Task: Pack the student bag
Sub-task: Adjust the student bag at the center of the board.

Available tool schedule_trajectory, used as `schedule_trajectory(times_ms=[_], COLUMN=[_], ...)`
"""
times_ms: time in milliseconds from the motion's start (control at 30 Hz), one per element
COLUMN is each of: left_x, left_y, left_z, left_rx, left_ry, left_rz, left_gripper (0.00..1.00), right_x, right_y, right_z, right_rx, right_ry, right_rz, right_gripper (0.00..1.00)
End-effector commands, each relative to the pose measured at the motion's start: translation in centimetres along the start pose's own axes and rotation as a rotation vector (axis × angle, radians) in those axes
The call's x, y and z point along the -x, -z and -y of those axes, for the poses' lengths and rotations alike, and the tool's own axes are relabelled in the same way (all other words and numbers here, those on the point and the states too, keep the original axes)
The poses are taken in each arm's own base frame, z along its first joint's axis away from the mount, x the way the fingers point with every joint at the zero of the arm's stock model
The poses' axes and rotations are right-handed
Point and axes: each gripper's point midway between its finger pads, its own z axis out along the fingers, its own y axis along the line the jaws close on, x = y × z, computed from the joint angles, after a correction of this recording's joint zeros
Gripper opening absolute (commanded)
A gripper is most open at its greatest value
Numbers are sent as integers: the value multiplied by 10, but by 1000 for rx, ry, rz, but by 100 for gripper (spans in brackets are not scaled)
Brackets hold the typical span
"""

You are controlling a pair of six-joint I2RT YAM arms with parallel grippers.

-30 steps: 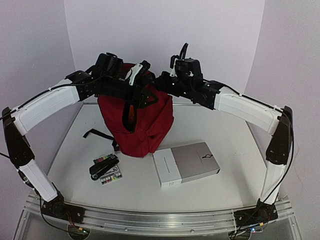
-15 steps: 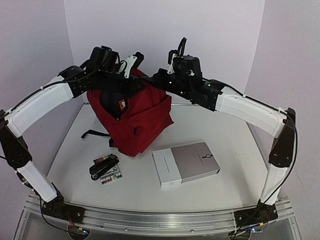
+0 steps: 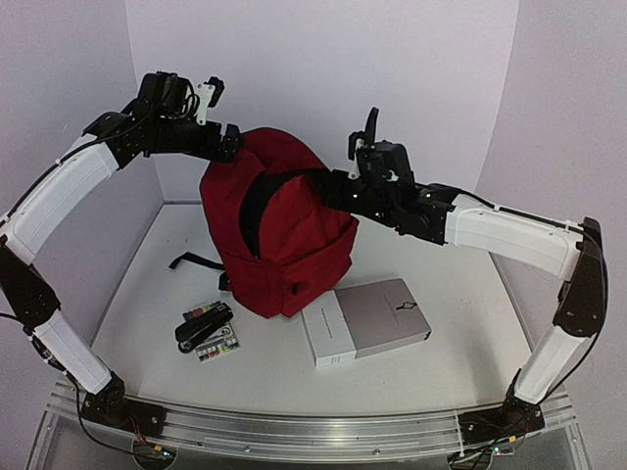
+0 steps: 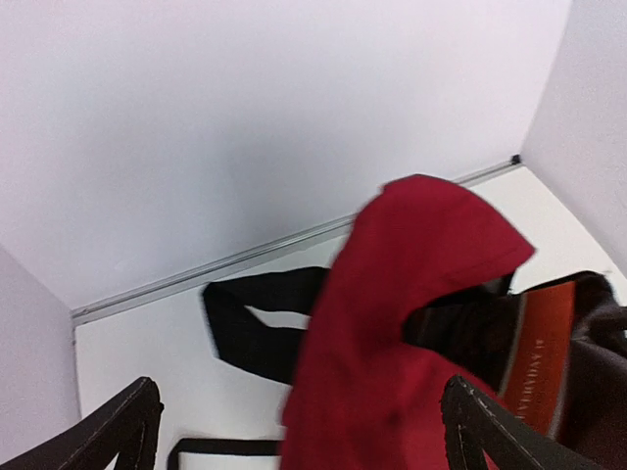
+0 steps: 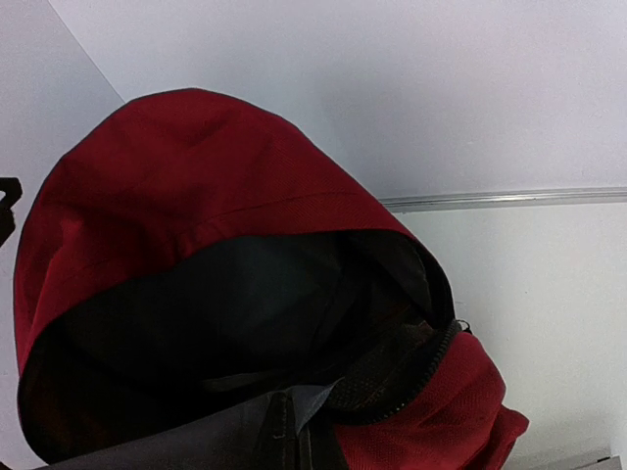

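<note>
Setting: White walls (image 3: 323, 59) closed in the pale tabletop (image 3: 441, 255) at the back and both sides, with a metal rail (image 3: 313, 431) along the near edge.
Bag: the student bag (image 3: 284, 245) stood upright at the back centre, its mouth gaping toward the left, and a black strap (image 3: 191, 262) trailed onto the table on that side.
Left arm: the left gripper (image 3: 227, 145) sat high against the bag's top left edge. On my wrist feed its fingers (image 4: 132, 421) were spread wide and gripped nothing.
Right arm: the right gripper (image 3: 323, 186) reached to the bag's upper rim. Its wrist feed showed the red hood and dark lining, and its jaws were shut.
Loose items: a grey book (image 3: 364, 320) lay flat just beside the bag's front right corner. A small black object (image 3: 204, 328) and a multicoloured card (image 3: 217, 345) lay near the front left.
Room: bare tabletop showed to the right of the bag and between the items and the rail.
</note>
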Motion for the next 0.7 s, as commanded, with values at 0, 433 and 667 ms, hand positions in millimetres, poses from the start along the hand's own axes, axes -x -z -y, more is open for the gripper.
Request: schedule_trajectory(times_ms=[0,433,667], left_x=[0,-24,-38], left_y=[3,-21,-33], left_z=[-25,-31,-45], left_rx=[89,-155,-304], left_ry=[0,281,453], left_rz=[-31,-54,-32], left_gripper=[100,23,0], right_x=[61,166,232], right_y=[37,94,108], right_z=[-27,-52,-105], right_rx=[122,143,267], right_ry=[-76,-48,6], right_rz=[150,394,521], right_gripper=[0,0,0])
